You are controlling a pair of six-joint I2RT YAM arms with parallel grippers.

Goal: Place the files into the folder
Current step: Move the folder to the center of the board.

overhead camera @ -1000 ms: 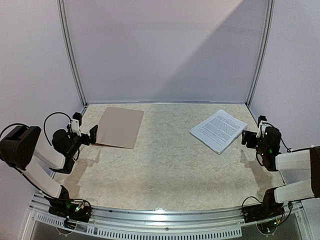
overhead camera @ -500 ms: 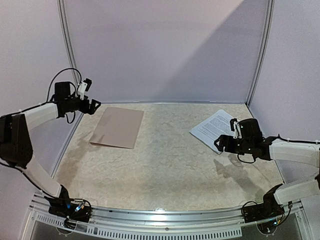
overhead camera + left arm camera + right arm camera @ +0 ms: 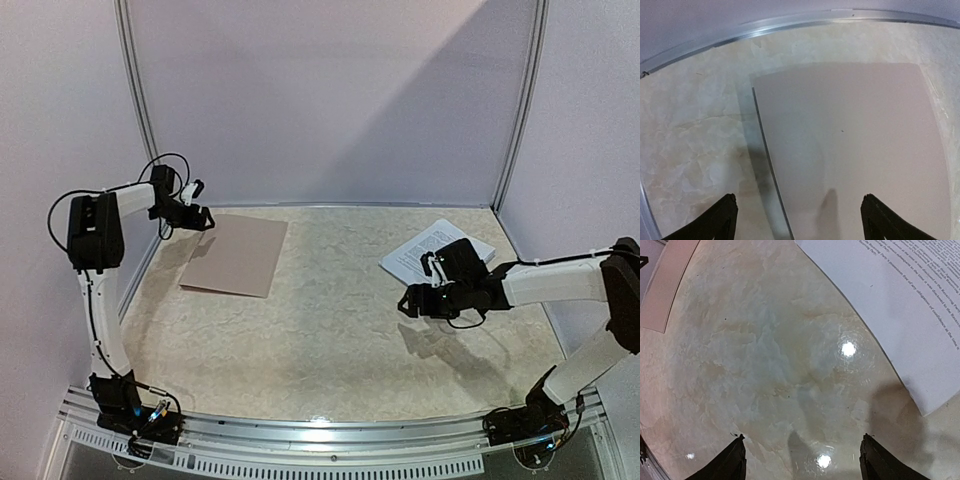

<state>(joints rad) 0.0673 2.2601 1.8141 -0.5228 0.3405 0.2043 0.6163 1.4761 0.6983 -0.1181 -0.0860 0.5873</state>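
Marbled beige surface (image 3: 330, 330) carries one folder (image 3: 237, 255), closed and flat, and one stack of files (image 3: 450, 235), sheet count unclear. Left arm stretches to the far corner, left hand (image 3: 198, 216) spread wide and empty, with the folder under and ahead of it. Right hand (image 3: 410, 303) gapes empty above bare surface, files ahead to its right.

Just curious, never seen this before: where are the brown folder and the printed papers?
folder (image 3: 236, 254), top view, middle of its closed cover.
files (image 3: 900, 305), right wrist view, on the top sheet.
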